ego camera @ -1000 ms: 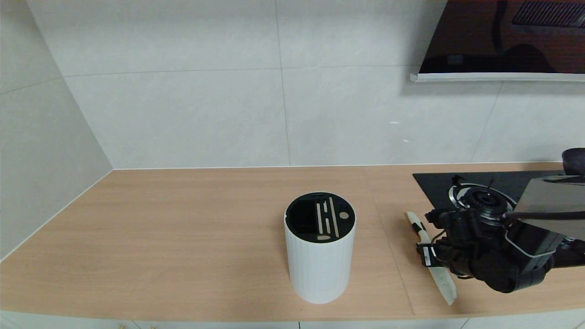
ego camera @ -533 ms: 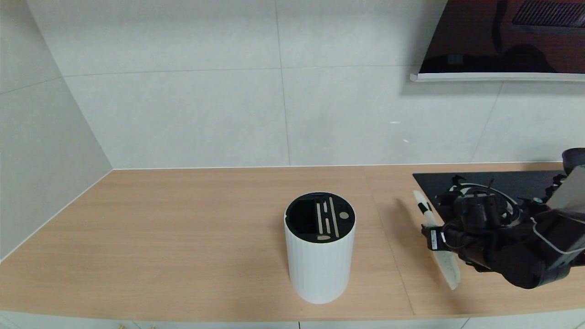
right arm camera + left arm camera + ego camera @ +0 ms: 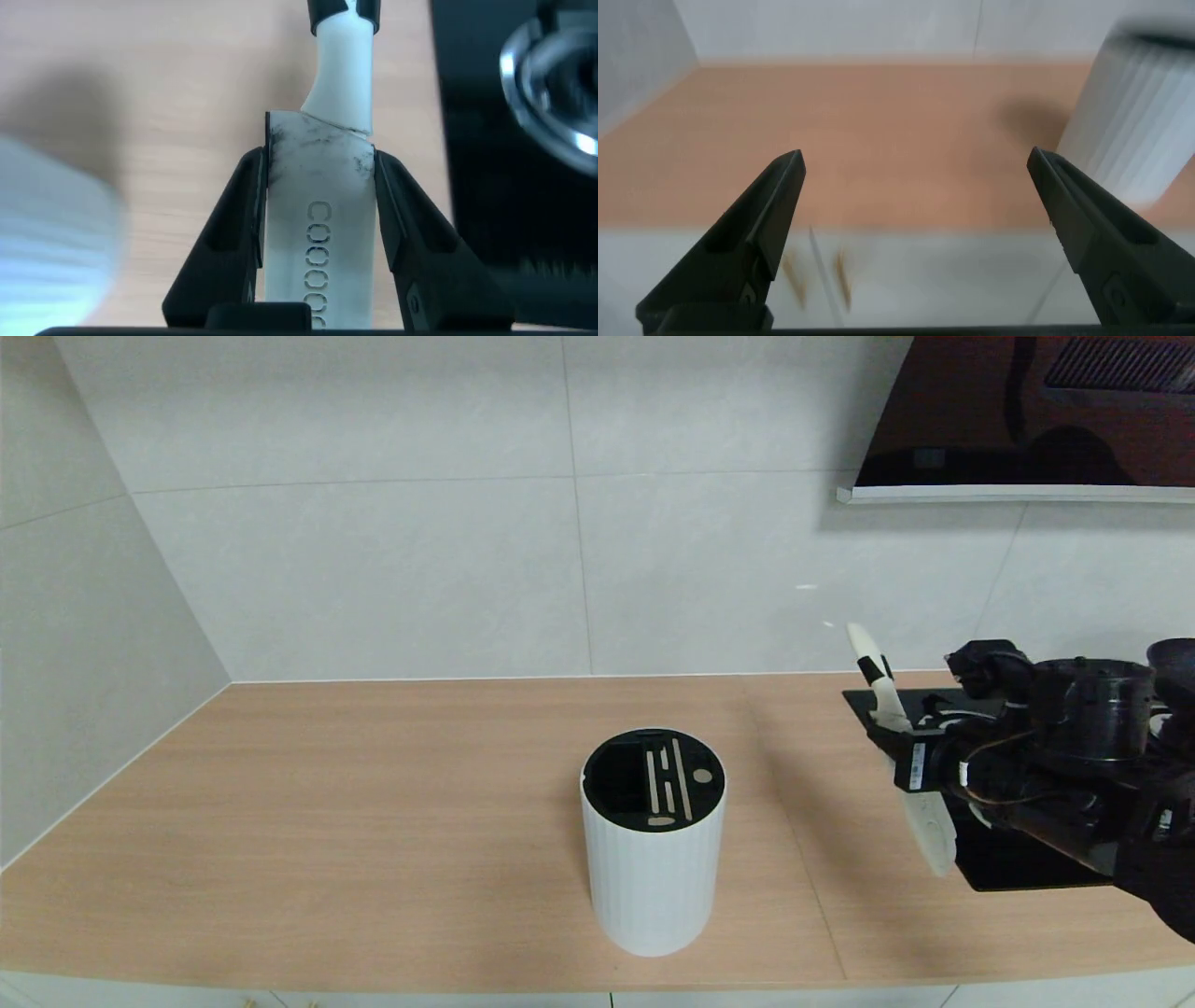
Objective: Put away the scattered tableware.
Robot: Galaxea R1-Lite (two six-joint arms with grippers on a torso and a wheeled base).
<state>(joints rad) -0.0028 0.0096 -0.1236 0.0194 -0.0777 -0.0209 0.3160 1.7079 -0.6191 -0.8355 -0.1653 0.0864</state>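
Got the right gripper [image 3: 910,761] sitting well off to the right of the white knife block [image 3: 653,845], pinched on a white knife [image 3: 924,803]. Jaws partly open, closed down to just the blade's width, with a black finger [image 3: 238,224] pressed against each long edge of the blade, close to where it meets the handle. Holding the knife up in the air, clear of the wooden countertop [image 3: 373,821], roughly level with the block's slotted black top and higher. Tilted as well: handle end with its black band up top and leaning a little toward the block's side, blade tip hanging down. Not touching the block, a good gap between them.

Over to the left gripper [image 3: 915,177]: jaws spread wide, nothing between them, touching nothing. Hanging out by the countertop's front edge, nearer than the block, with the block's ribbed white wall farther in.

Also spotted a black cooktop [image 3: 1027,709] farther right of the block, just behind the right gripper.
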